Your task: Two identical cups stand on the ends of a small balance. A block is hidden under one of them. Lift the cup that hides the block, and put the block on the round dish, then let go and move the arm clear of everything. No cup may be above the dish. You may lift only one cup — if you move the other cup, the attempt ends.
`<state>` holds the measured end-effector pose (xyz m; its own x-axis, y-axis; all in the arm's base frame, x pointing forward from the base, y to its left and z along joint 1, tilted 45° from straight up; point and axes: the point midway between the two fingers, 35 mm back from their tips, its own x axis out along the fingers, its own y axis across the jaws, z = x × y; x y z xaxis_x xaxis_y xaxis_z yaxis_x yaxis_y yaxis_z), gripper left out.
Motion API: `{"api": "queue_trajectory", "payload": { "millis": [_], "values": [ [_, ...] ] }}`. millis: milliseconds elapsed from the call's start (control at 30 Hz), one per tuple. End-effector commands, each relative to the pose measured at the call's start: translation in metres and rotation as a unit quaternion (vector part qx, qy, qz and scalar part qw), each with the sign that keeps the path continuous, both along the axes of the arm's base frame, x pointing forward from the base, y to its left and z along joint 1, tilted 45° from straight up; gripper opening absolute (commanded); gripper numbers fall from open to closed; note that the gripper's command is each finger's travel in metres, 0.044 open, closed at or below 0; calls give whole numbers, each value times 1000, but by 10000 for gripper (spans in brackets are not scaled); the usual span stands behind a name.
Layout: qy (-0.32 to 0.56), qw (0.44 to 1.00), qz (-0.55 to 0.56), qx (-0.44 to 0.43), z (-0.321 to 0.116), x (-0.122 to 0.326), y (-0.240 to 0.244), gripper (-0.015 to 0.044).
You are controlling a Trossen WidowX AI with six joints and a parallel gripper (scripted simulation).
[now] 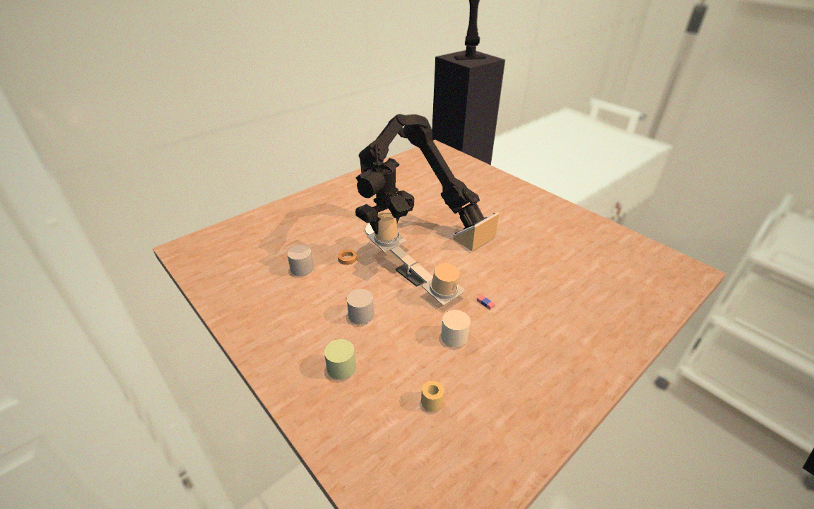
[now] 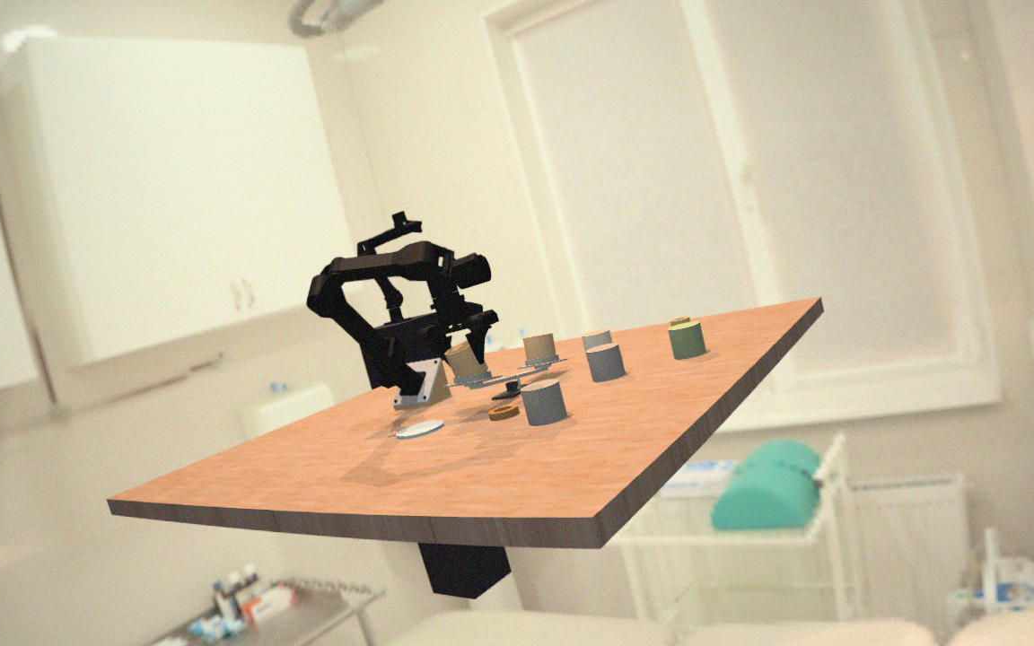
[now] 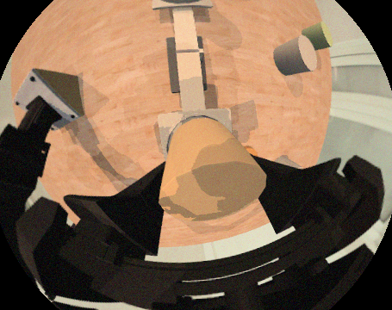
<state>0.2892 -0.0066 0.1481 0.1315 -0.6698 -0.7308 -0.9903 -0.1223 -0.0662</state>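
Two orange-tan cups stand on the ends of a small balance [image 1: 405,256] [image 2: 504,377] [image 3: 189,77]. My gripper [image 1: 387,221] [image 2: 468,353] [image 3: 204,161] is shut on the far cup [image 1: 387,229] [image 2: 464,361] [image 3: 213,172]. That cup leans a little and sits at or just above its end pad. The other cup [image 1: 444,279] [image 2: 538,346] stands upright on the near pad. The round white dish [image 2: 418,429] lies flat on the table beside the arm's base. No block shows under the held cup.
Grey cylinders [image 1: 299,260] [image 1: 360,306] [image 1: 455,327], a green cylinder [image 1: 340,358] [image 2: 687,339], a flat orange ring [image 1: 347,254] [image 2: 503,413], an upright yellow ring [image 1: 432,396] and a small red-blue piece [image 1: 485,302] lie around the balance. The arm's base [image 1: 476,230] [image 3: 53,92] stands behind.
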Motion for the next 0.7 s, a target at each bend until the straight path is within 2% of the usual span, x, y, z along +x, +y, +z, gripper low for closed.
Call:
{"api": "queue_trajectory", "payload": {
  "millis": [0, 667],
  "values": [
    [-11, 1000, 2, -1, 7, 2, 3, 0],
    [-19, 1000, 15, 5, 26, -1, 21, 0]
  ]
}}
